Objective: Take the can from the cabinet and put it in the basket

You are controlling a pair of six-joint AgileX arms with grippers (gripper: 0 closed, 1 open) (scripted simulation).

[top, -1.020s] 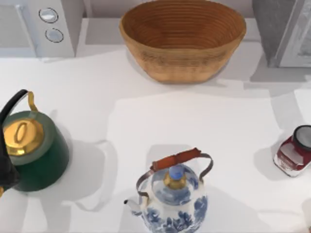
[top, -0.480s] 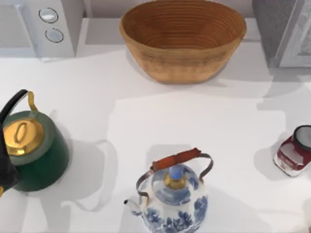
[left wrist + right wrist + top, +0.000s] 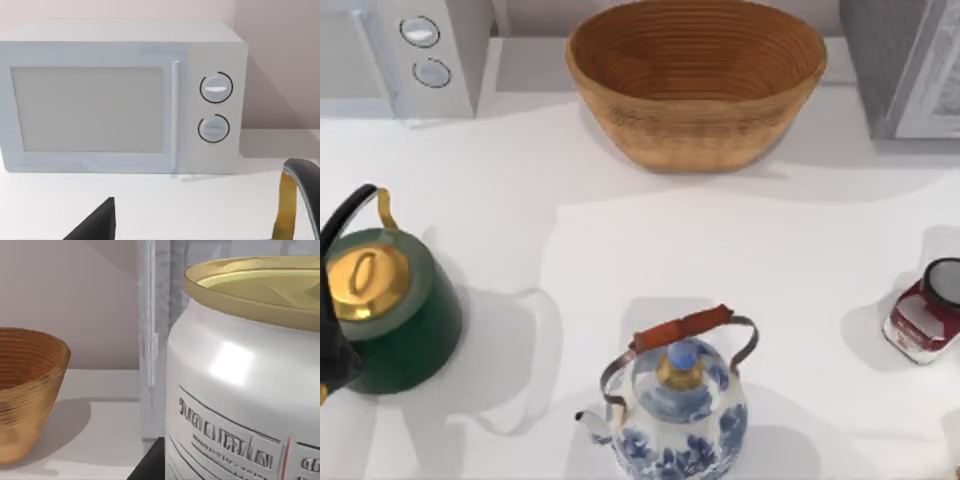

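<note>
- Can (image 3: 245,375), silver-white with a gold rim, looms right before the right gripper; grip cannot be told.
- Basket (image 3: 27,390) sits farther off, beside the cabinet (image 3: 150,330).

Little of my own body shows. A matte black, wedge-shaped piece of my left hand (image 3: 97,225) juts up at the lower edge of the left wrist view, plain and sharp-cornered. A similar flat black sliver of my right hand (image 3: 149,466) sits at the bottom of the right wrist view.
</note>
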